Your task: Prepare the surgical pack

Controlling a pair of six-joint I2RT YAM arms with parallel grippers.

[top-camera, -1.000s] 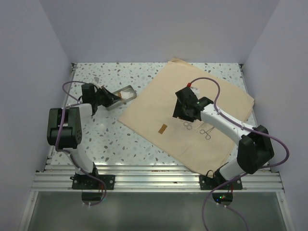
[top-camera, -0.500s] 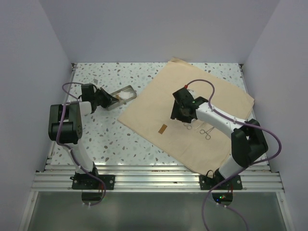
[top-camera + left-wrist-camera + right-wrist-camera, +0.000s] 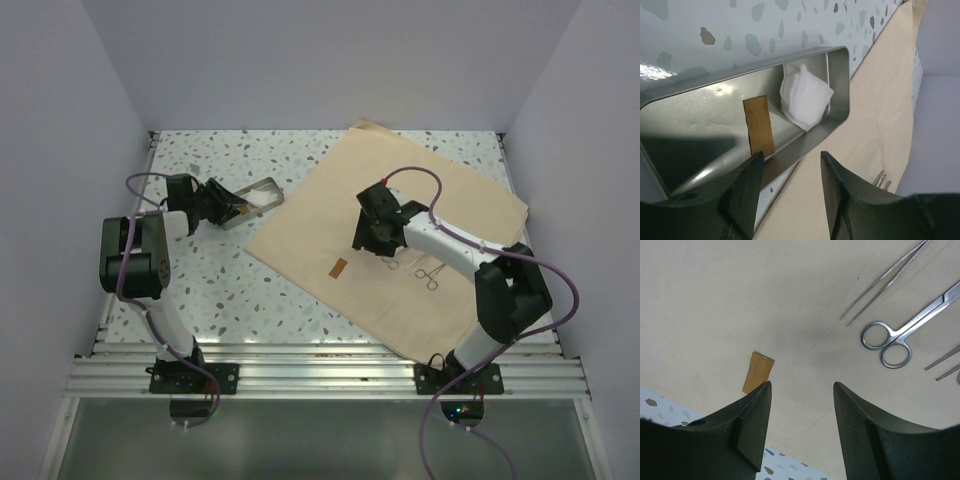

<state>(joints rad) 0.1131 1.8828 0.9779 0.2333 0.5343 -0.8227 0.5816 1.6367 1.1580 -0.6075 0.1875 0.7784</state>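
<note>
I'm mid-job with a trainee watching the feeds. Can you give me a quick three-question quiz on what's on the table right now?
1. Multiple choice: what lies in the metal tray next to the brown strip? A) a syringe B) a white gauze pad C) a glove
2. True or false: the scissors lie inside the tray.
3. Short answer: which gripper hangs over the tan cloth sheet?

Key:
1. B.
2. False. They lie on the cloth sheet, beside the tweezers.
3. The right gripper, with its jaws open. The left gripper is at the tray.
</note>
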